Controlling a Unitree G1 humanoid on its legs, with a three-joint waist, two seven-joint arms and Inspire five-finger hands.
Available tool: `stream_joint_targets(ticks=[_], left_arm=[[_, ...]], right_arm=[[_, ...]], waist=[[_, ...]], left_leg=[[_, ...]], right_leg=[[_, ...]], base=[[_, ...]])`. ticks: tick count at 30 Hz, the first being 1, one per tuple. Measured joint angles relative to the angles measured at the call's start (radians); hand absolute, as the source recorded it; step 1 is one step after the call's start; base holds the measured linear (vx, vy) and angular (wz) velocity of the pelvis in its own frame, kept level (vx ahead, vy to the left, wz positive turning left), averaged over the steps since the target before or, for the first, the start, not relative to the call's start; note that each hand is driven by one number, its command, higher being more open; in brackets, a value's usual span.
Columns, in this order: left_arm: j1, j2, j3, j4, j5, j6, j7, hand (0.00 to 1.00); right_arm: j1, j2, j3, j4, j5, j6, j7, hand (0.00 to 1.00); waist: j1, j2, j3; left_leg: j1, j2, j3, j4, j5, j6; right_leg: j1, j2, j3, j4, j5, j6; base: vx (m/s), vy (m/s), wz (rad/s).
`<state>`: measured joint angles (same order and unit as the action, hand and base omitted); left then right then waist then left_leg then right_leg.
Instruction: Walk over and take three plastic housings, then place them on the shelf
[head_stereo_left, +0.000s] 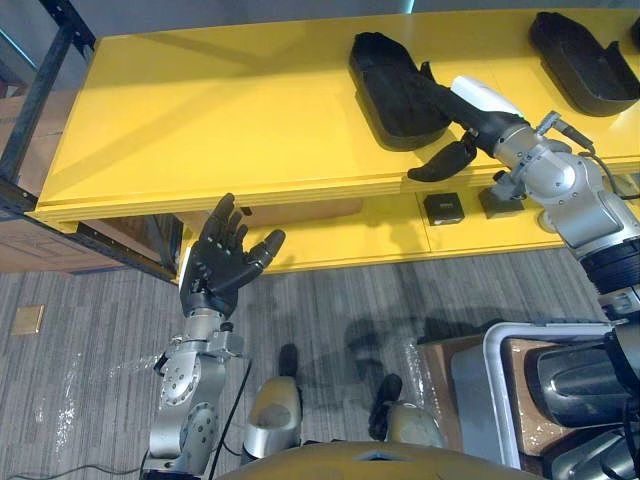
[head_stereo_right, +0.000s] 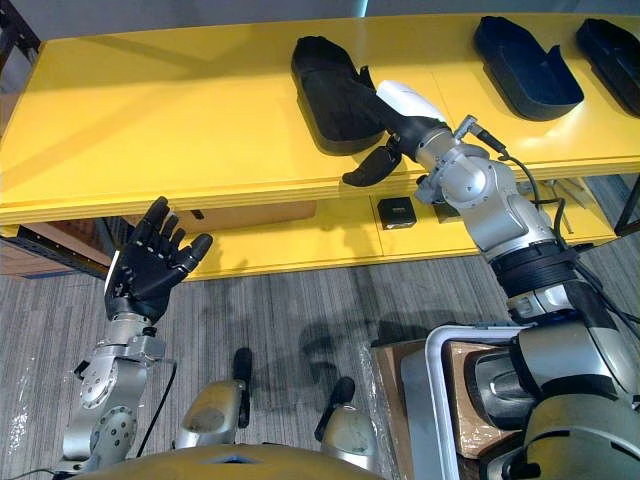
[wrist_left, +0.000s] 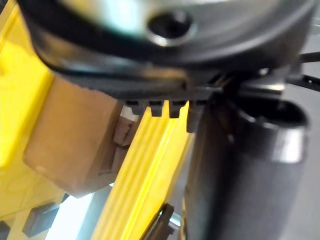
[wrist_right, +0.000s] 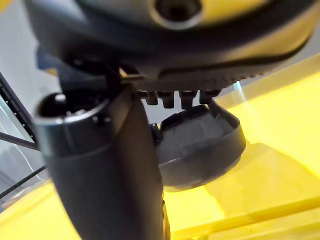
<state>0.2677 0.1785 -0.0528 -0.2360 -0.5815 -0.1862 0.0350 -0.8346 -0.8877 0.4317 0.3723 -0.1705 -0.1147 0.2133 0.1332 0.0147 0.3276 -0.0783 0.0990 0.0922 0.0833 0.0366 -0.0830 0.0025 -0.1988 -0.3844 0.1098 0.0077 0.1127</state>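
Observation:
Black plastic housings lie on the top board of the yellow shelf (head_stereo_left: 200, 110): one (head_stereo_left: 390, 85) in the middle, another (head_stereo_right: 525, 65) to its right, a third (head_stereo_right: 610, 40) at the far right. My right hand (head_stereo_left: 475, 110), with a white cover on its back, reaches over the shelf's front edge. Its straight fingers hover over the near end of the middle housing (wrist_right: 200, 145), and its thumb (head_stereo_left: 445, 160) sticks out apart from the housing. My left hand (head_stereo_left: 220, 260) is held up before the shelf's front edge, fingers spread, holding nothing.
The lower yellow board carries small black blocks (head_stereo_left: 443, 207) and a cardboard box (head_stereo_left: 300, 212). A white-rimmed bin (head_stereo_left: 495, 350) stands on the floor at the lower right. The rack's dark frame (head_stereo_left: 40, 90) runs along the left.

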Motion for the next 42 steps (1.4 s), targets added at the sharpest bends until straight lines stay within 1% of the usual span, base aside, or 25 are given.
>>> stream_joint_targets(ticks=[3, 4, 7, 9, 12, 16, 18, 19, 20, 21, 27, 32, 35, 38, 42], left_arm=[[-0.005, 0.005, 0.001, -0.003, 0.0, 0.008, -0.004, 1.0], [-0.004, 0.017, 0.001, -0.003, 0.0, 0.016, -0.004, 1.0], [-0.006, 0.019, 0.002, -0.003, 0.0, 0.017, -0.005, 1.0], [-0.005, 0.019, 0.005, -0.003, 0.0, 0.017, -0.007, 1.0], [-0.005, 0.019, 0.011, -0.003, -0.001, 0.017, -0.008, 1.0], [-0.011, 0.017, 0.012, -0.003, -0.003, 0.017, -0.014, 1.0], [-0.021, 0.022, 0.01, 0.003, -0.004, 0.017, -0.014, 1.0], [-0.025, 0.022, 0.009, 0.004, -0.004, 0.017, -0.014, 1.0], [-0.035, 0.023, 0.009, 0.008, -0.004, 0.017, -0.015, 1.0], [-0.039, 0.023, 0.009, 0.01, -0.004, 0.017, -0.015, 1.0], [-0.04, 0.026, -0.009, 0.016, -0.004, 0.017, -0.013, 1.0], [-0.038, 0.027, -0.011, 0.024, -0.005, 0.018, -0.013, 1.0], [-0.038, 0.027, -0.011, 0.024, -0.005, 0.023, -0.012, 1.0], [-0.038, 0.027, -0.012, 0.024, -0.005, 0.035, -0.012, 1.0], [-0.038, 0.027, -0.012, 0.024, -0.005, 0.036, -0.012, 1.0]], right_arm=[[0.0, 0.0, 0.016, 0.021, 0.0, 0.0, 0.0, 1.0], [0.0, 0.0, 0.032, 0.032, -0.001, 0.0, 0.0, 1.0], [-0.009, 0.001, 0.052, 0.066, 0.0, 0.001, 0.0, 1.0], [-0.025, 0.002, 0.064, 0.089, 0.0, 0.008, 0.0, 1.0], [-0.062, 0.015, 0.08, 0.133, 0.021, 0.041, 0.018, 1.0], [-0.095, 0.034, 0.092, 0.181, 0.039, 0.107, 0.037, 1.0], [-0.14, 0.061, 0.113, 0.214, 0.037, 0.152, 0.054, 1.0], [-0.152, 0.066, 0.118, 0.224, 0.036, 0.162, 0.06, 1.0], [-0.176, 0.075, 0.13, 0.246, 0.034, 0.187, 0.067, 1.0], [-0.186, 0.081, 0.13, 0.252, 0.034, 0.199, 0.07, 1.0], [-0.229, 0.101, 0.13, 0.291, 0.028, 0.242, 0.074, 1.0], [-0.25, 0.109, 0.13, 0.302, 0.027, 0.28, 0.073, 1.0], [-0.256, 0.109, 0.13, 0.301, 0.028, 0.286, 0.073, 1.0], [-0.26, 0.109, 0.13, 0.301, 0.031, 0.298, 0.073, 1.0], [-0.267, 0.109, 0.13, 0.301, 0.038, 0.31, 0.073, 1.0]], waist=[[0.008, 0.0, 0.0], [0.015, 0.0, 0.0], [0.027, 0.0, 0.0], [0.029, 0.0, 0.0], [0.028, 0.0, 0.0], [0.026, 0.001, 0.0], [0.026, 0.001, 0.001], [0.026, 0.001, 0.001], [0.028, 0.001, 0.001], [0.028, 0.001, 0.001], [0.029, 0.002, 0.003], [0.034, 0.002, 0.004], [0.033, 0.002, 0.005], [0.032, 0.002, 0.007], [0.031, 0.002, 0.013]], left_leg=[[-0.005, -0.001, -0.003, 0.0, 0.0, 0.0], [-0.006, -0.001, -0.003, 0.0, 0.0, 0.0], [-0.008, -0.001, -0.006, 0.0, 0.001, 0.0], [-0.012, -0.002, -0.01, 0.0, 0.002, 0.001], [-0.016, -0.002, -0.014, 0.0, 0.004, 0.001], [-0.017, -0.002, -0.017, -0.001, 0.008, 0.001], [-0.019, 0.002, -0.017, -0.001, 0.01, 0.001], [-0.019, 0.003, -0.018, -0.001, 0.011, 0.001], [-0.022, 0.007, -0.019, -0.001, 0.012, 0.001], [-0.028, 0.014, -0.019, -0.001, 0.014, -0.001], [-0.039, 0.018, -0.027, -0.03, 0.047, -0.004], [-0.036, 0.032, -0.029, -0.06, 0.065, -0.016], [-0.035, 0.035, -0.029, -0.071, 0.08, -0.012], [-0.035, 0.035, -0.029, -0.071, 0.08, -0.012], [-0.035, 0.035, -0.029, -0.071, 0.081, -0.012]], right_leg=[[-0.001, 0.001, -0.003, -0.007, 0.005, 0.0], [-0.001, 0.001, -0.003, -0.008, 0.005, 0.0], [-0.001, 0.001, -0.007, -0.008, 0.005, 0.0], [-0.002, 0.001, -0.011, -0.009, 0.005, 0.0], [-0.004, 0.001, -0.016, -0.009, 0.005, -0.001], [-0.004, 0.001, -0.018, -0.008, 0.006, -0.002], [-0.005, 0.004, -0.019, -0.008, 0.008, -0.005], [-0.005, 0.005, -0.019, -0.008, 0.008, -0.006], [-0.009, 0.008, -0.019, -0.008, 0.01, -0.008], [-0.014, 0.011, -0.02, -0.008, 0.012, -0.011], [-0.035, 0.022, -0.024, -0.007, 0.022, -0.02], [-0.049, 0.027, -0.024, -0.005, 0.025, -0.024], [-0.053, 0.028, -0.025, -0.002, 0.027, -0.027], [-0.053, 0.028, -0.024, 0.0, 0.027, -0.028], [-0.054, 0.028, -0.025, 0.002, 0.027, -0.028]], base=[[0.0, -0.001, 0.04], [0.0, 0.0, 0.0], [0.0, -0.001, 0.02], [0.0, -0.003, 0.07], [-0.01, 0.0, 0.03], [-0.02, -0.001, 0.01], [-0.04, -0.004, 0.0], [-0.07, -0.009, 0.0], [-0.07, -0.018, 0.0], [-0.07, -0.023, 0.0], [-0.07, -0.011, 0.02], [-0.05, -0.02, 0.0], [0.0, 0.0, 0.0], [0.0, 0.0, 0.0], [0.0, 0.0, 0.0]])
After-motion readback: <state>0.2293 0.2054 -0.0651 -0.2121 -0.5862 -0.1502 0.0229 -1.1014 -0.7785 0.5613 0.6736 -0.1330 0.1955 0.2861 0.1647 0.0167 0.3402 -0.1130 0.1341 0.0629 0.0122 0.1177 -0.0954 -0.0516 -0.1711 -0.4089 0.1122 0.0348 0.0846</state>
